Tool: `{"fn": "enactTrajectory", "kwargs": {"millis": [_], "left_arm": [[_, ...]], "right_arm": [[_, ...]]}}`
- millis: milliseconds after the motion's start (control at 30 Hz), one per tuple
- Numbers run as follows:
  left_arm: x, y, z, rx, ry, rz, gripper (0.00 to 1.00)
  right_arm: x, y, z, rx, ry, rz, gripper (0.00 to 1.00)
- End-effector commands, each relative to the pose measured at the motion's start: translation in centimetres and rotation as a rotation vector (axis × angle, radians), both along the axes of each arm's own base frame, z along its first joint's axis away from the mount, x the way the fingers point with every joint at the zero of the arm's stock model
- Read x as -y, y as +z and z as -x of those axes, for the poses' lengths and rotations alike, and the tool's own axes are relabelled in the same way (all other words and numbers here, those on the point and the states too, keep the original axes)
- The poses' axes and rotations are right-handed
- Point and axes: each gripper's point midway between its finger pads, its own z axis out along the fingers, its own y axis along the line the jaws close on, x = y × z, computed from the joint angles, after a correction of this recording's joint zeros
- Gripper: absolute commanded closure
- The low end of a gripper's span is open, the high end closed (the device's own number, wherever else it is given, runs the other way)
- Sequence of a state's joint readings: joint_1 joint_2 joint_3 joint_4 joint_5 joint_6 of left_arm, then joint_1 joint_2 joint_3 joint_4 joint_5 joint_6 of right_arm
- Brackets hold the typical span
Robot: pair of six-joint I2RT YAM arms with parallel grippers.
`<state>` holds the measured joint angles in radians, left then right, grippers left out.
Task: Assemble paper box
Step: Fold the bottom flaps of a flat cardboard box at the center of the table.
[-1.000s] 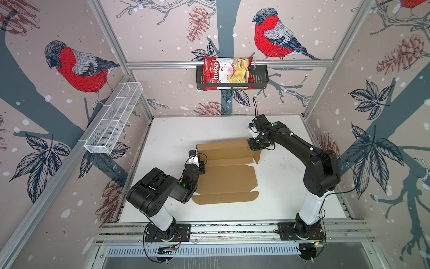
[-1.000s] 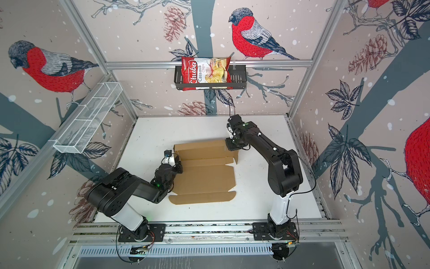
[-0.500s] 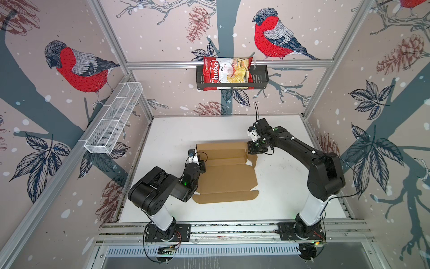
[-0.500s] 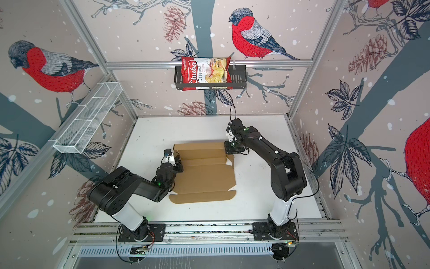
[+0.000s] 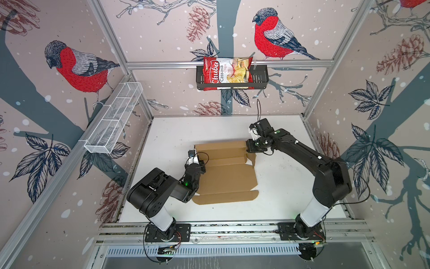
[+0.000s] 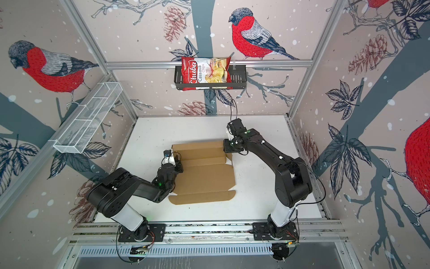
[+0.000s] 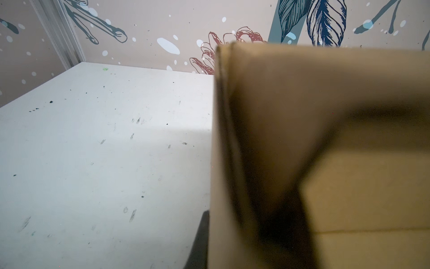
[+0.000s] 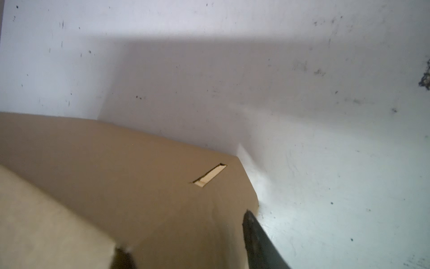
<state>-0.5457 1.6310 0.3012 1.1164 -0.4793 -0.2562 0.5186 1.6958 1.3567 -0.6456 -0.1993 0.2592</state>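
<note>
Right flap (image 5: pixel 254 160) of the paper box (image 5: pixel 228 179) now stands raised, right gripper (image 5: pixel 249 149) half open over it — left gripper (image 5: pixel 201 166) pinching its left edge — mid table (image 5: pixel 283 186), panels lengthwise left–right, tuck flap (image 5: pixel 226 198) frontmost.

On the far side of my right gripper (image 5: pixel 250 149), toward the back wall (image 5: pixel 174 97), the table (image 5: pixel 209 130) is bare and I could pass freely. Its outer side is open white top as well. Beneath it and toward me lies the paper box (image 5: pixel 225 177), with a raised flap (image 5: pixel 253 160) close by (the right wrist view shows cardboard between the two fingers). My left gripper (image 5: pixel 199 165) has upright cardboard right in front on the box side. Away from the box, bare table runs to the wall. A black basket (image 5: pixel 232 80) hangs high above.
</note>
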Motion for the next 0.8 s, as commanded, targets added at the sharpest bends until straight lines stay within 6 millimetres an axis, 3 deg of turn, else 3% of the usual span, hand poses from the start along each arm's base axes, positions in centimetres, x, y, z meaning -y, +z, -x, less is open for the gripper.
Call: {"fn": "enactTrajectory", "kwargs": {"millis": [0, 133, 233, 467, 767], "left_arm": [[-0.1, -0.9, 0.0, -0.044, 0.019, 0.005, 1.00], [-0.6, -1.2, 0.1, -0.061, 0.050, -0.003, 1.00], [-0.9, -1.4, 0.0, -0.076, 0.076, -0.006, 1.00], [-0.9, -1.2, -0.6, -0.080, 0.097, -0.003, 1.00], [0.3, -0.9, -0.1, -0.034, -0.009, -0.011, 1.00]], "right_arm": [[-0.3, -0.2, 0.8, 0.011, 0.095, -0.035, 0.60], [-0.8, 1.2, 1.4, 0.058, 0.144, -0.122, 0.58], [-0.6, 2.0, 2.3, 0.083, 0.183, -0.173, 0.51], [0.2, 0.8, 3.6, 0.089, 0.234, -0.187, 0.53], [-1.3, 1.9, 1.6, 0.265, 0.284, -0.204, 0.49]]}}
